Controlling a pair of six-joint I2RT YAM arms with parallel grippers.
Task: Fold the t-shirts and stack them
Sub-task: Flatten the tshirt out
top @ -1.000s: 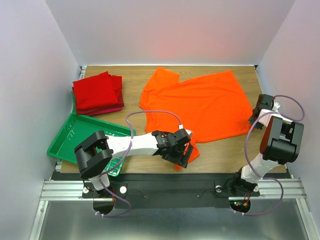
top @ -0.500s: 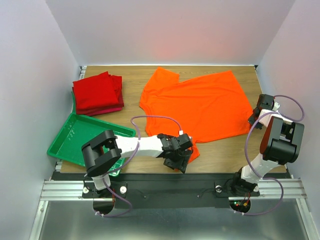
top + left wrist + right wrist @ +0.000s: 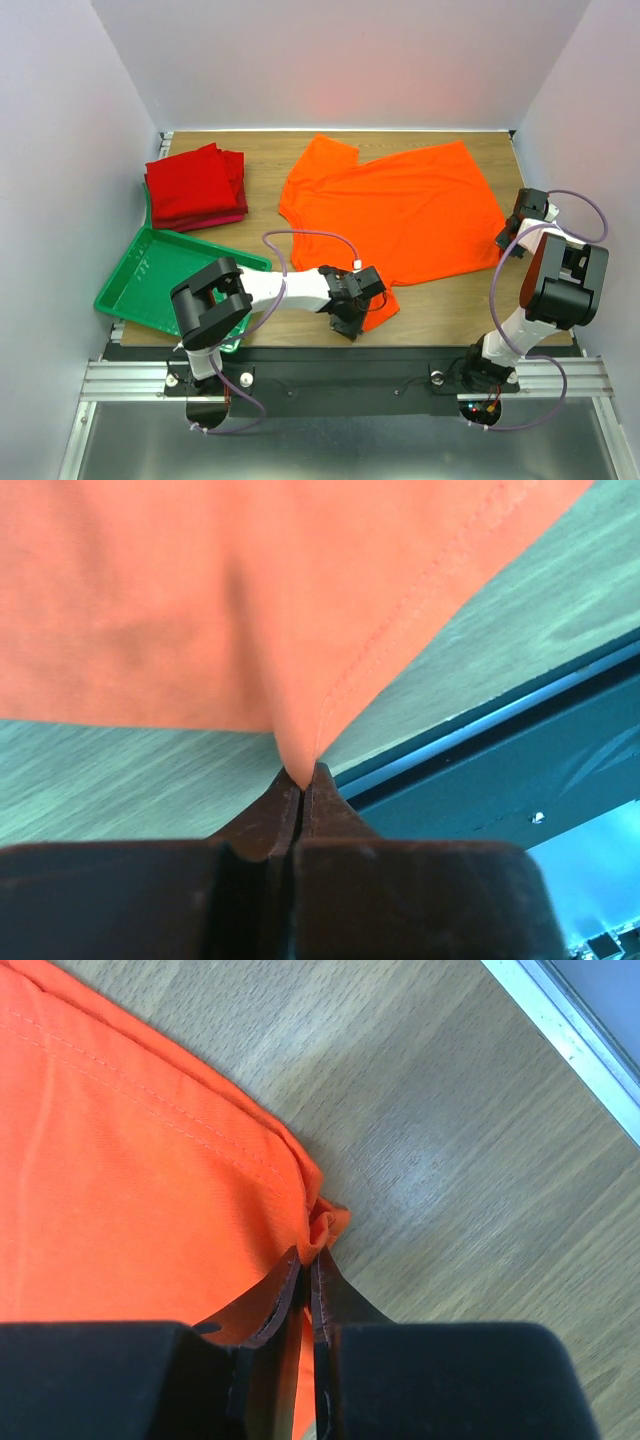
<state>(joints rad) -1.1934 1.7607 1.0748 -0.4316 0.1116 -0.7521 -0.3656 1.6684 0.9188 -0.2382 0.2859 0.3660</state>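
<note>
Wood bench (image 3: 440,300): orange t-shirt (image 3: 400,205) spread out, from centre to 2 o'clock. Green tray (image 3: 150,275) at 8 o'clock. Folded red t-shirts (image 3: 195,185) stacked at 10 o'clock, just beyond the tray and well apart from the orange one. Left claw (image 3: 302,775) at 6 o'clock, fingers together, pinching the orange t-shirt's near sleeve near the bench's front edge. Right claw (image 3: 310,1255) at 3 o'clock, clamped on a hem corner.

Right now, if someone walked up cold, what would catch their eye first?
The bright orange t-shirt spread over the middle of the table, the left gripper pinching its near edge and the right gripper its right corner. Then the folded red t-shirts at far left, behind the green tray.
</note>
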